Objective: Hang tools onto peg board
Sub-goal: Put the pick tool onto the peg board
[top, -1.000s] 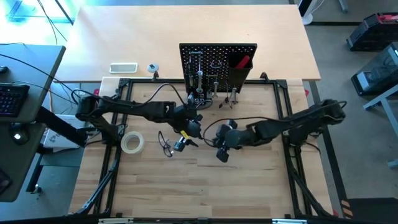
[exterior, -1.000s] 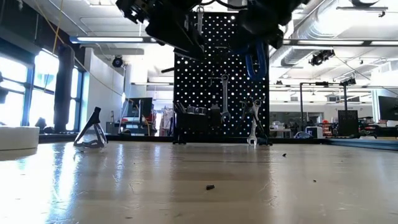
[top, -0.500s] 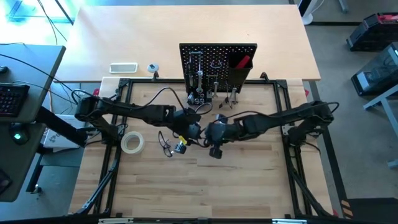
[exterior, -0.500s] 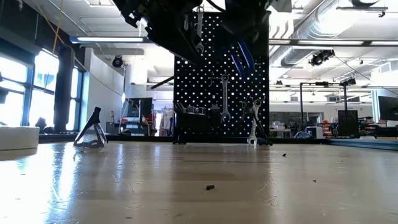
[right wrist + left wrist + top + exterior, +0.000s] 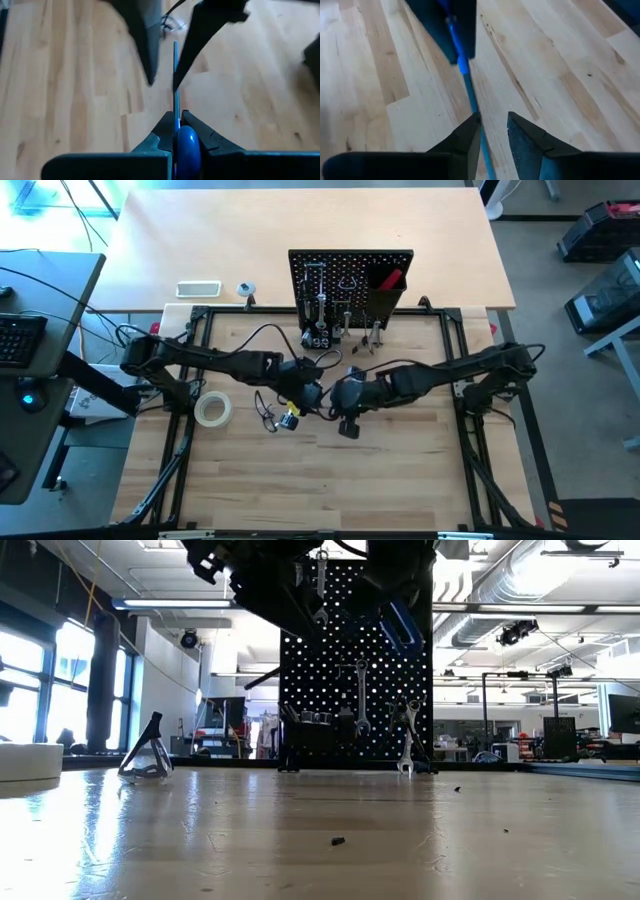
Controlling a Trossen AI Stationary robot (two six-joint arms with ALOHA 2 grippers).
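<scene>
Blue-handled hex key is pinched by the right gripper at mid-table, six o'clock of the peg board. Around its shaft the left gripper is seen slightly spread. If released early, it could be dropped.

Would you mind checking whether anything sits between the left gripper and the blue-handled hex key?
Nothing visible does: the left gripper already straddles the thin blue-handled hex key, whose handle the right gripper grips.
</scene>
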